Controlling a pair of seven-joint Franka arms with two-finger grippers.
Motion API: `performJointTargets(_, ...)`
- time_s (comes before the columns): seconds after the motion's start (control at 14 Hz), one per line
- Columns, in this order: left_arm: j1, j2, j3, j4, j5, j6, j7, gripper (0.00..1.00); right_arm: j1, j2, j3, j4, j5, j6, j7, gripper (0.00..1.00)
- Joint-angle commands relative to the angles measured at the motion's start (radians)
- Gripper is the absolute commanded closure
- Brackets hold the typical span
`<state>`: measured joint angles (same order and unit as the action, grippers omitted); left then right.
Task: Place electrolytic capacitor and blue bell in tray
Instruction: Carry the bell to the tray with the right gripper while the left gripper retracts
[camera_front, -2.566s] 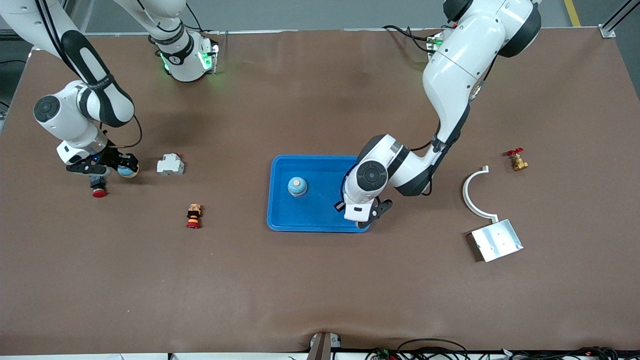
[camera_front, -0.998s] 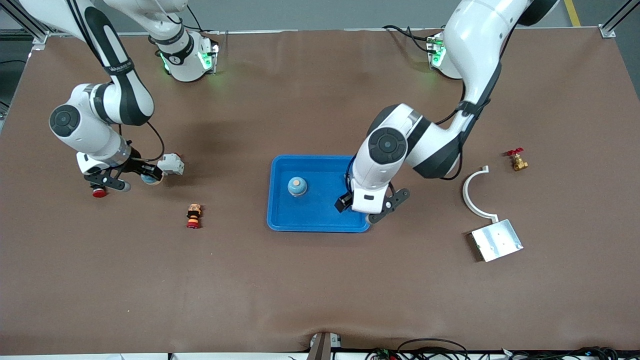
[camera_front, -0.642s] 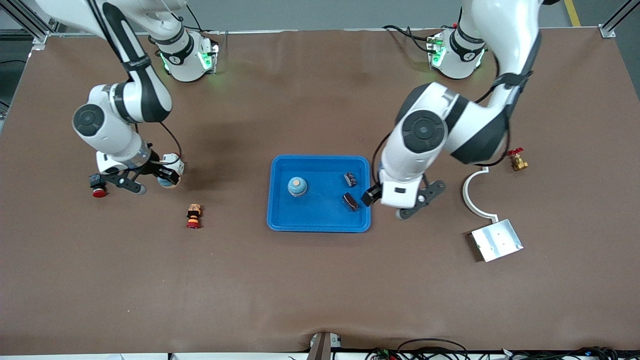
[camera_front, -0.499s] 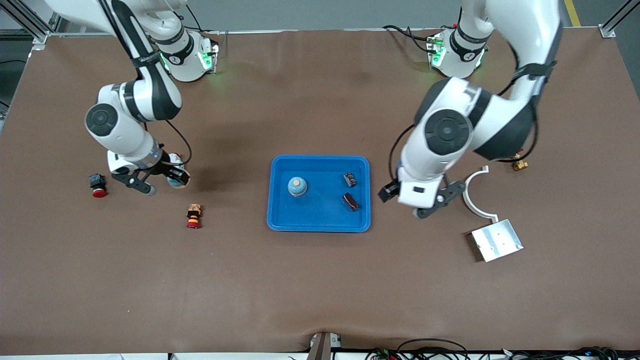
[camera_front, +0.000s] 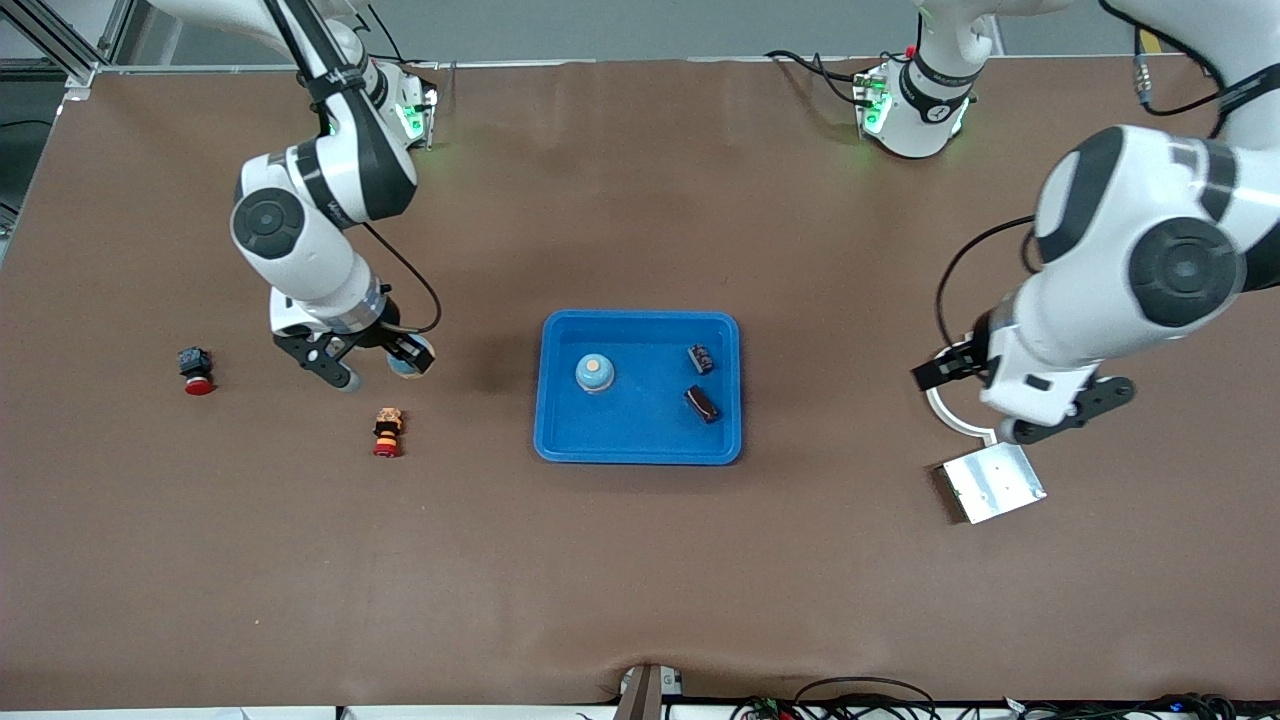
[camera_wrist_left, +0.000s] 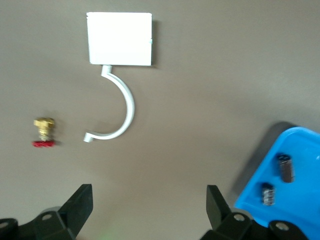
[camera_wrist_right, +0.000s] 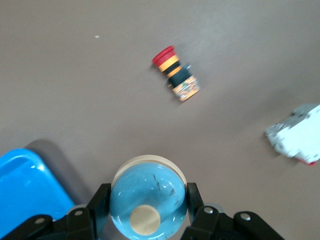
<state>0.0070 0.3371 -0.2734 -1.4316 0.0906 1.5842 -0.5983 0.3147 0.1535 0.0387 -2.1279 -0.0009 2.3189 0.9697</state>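
The bright-blue tray (camera_front: 640, 447) lies mid-table. In it stand a blue bell (camera_front: 594, 373) and two small dark capacitors (camera_front: 700, 358) (camera_front: 702, 403). A second blue bell (camera_front: 409, 361) hangs over the table between the tray and the right arm's end, with my right gripper (camera_front: 382, 366) shut on it. The right wrist view shows that bell (camera_wrist_right: 147, 200) clamped between the fingers (camera_wrist_right: 98, 201), the tray's corner (camera_wrist_right: 25, 185) beside it. My left gripper (camera_front: 1015, 398) is open and empty over the white curved piece. The left wrist view has its gripper (camera_wrist_left: 148, 200) apart from the tray (camera_wrist_left: 300, 145) and capacitors (camera_wrist_left: 286, 167).
A red push button (camera_front: 195, 370) and a stacked red-orange button (camera_front: 386, 432) lie toward the right arm's end. A white breaker (camera_wrist_right: 297, 135) shows beside them. The white curved piece (camera_wrist_left: 120, 107), a silver plate (camera_front: 992, 482) and a brass valve (camera_wrist_left: 44, 131) lie toward the left arm's end.
The right gripper has carried its bell toward the tray. The left gripper has withdrawn from the tray toward its own end, uncovering two capacitors lying in the tray.
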Motion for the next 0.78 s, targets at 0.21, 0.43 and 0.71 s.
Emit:
performJointTargets(0.21, 0.175, -0.174, -0.010, -0.193, -0.045, -0.003, 0.375, 0.00, 0.125, 0.155, -0.011, 0.155, 0.009, -0.003, 0.226, 1.00)
performJointTargets(0.43, 0.232, -0.219, -0.010, -0.265, -0.057, 0.013, 0.475, 0.00, 0.170, 0.244, -0.011, 0.247, -0.004, -0.001, 0.325, 1.00)
performJointTargets(0.71, 0.258, -0.320, -0.010, -0.435, -0.071, 0.155, 0.506, 0.00, 0.221, 0.369, -0.014, 0.382, -0.008, -0.001, 0.431, 1.00)
